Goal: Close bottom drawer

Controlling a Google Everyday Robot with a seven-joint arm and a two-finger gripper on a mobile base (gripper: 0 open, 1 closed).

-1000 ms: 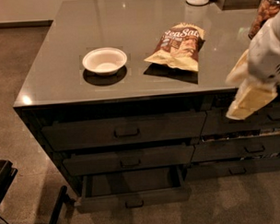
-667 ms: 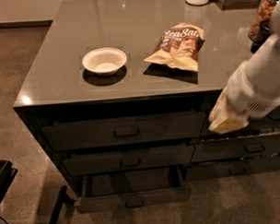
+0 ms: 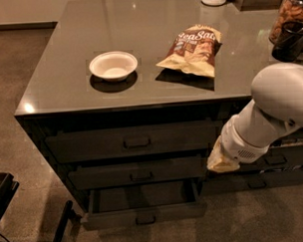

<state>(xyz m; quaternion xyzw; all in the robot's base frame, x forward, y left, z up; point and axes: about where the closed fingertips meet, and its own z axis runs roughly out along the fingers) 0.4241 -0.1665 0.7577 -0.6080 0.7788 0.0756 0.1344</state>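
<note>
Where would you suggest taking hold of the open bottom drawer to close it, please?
Probably at the small centre pull on the bottom drawer, coming straight on from the front: the drawer juts out with its flat, slim front facing outward. The gripper hangs up and to the right of it, level with the middle drawer.

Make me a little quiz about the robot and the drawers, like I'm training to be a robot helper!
1. True or false: the bottom drawer is pulled out.
2. What sits on the counter to the picture's left of the chip bag? A) white bowl B) red mug C) banana
3. Fill in: the gripper hangs above the open drawer's ___ end, as the picture shows it.

Key: 1 true; 2 A; 3 right.
</note>
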